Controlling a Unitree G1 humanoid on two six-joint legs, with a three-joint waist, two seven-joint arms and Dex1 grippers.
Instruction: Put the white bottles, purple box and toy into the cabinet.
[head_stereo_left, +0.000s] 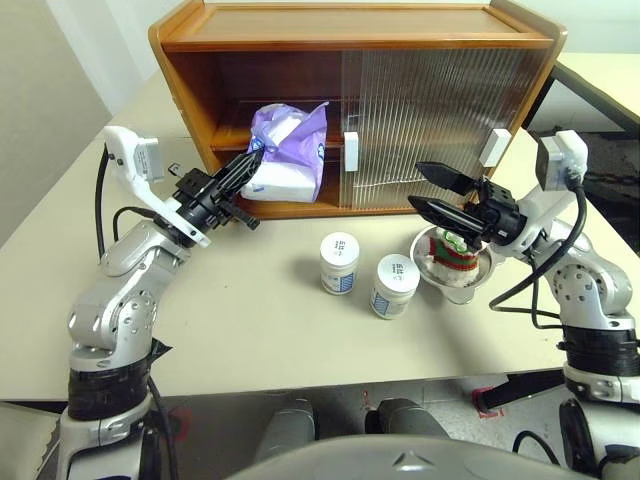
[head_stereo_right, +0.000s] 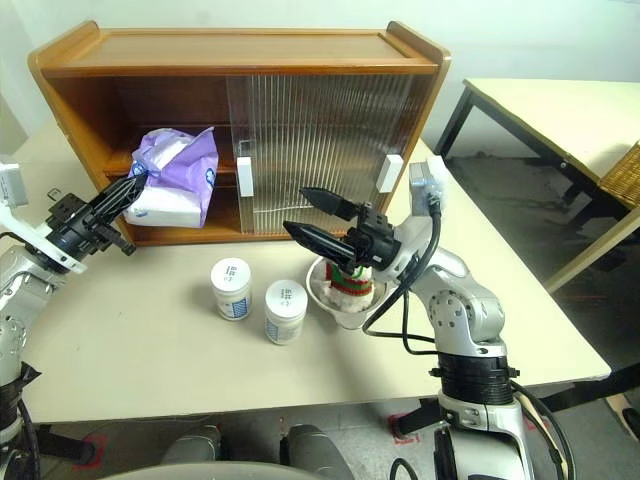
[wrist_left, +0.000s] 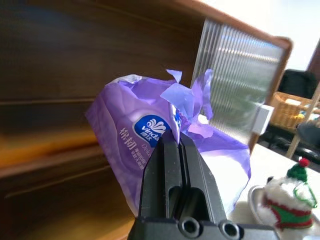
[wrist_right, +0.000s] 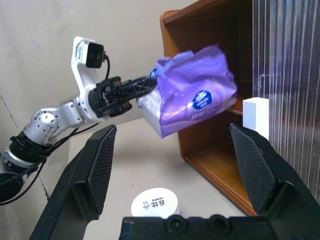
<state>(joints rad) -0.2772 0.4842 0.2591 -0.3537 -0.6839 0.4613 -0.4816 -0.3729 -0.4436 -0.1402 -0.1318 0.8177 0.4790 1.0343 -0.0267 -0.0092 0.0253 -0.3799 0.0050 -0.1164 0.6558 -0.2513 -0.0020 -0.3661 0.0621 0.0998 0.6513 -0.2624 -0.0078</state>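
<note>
Left gripper (head_stereo_left: 250, 165), jaws clenched on the purple box (head_stereo_left: 290, 150), holds it at the cabinet (head_stereo_left: 250, 40) opening; right gripper (head_stereo_left: 432, 190) jaws released.

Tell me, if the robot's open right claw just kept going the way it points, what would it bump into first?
Probably the purple box, held up at the cabinet opening by the left gripper. The open right gripper points leftward above the white bottles, so it should clear them, though depth is uncertain.
</note>
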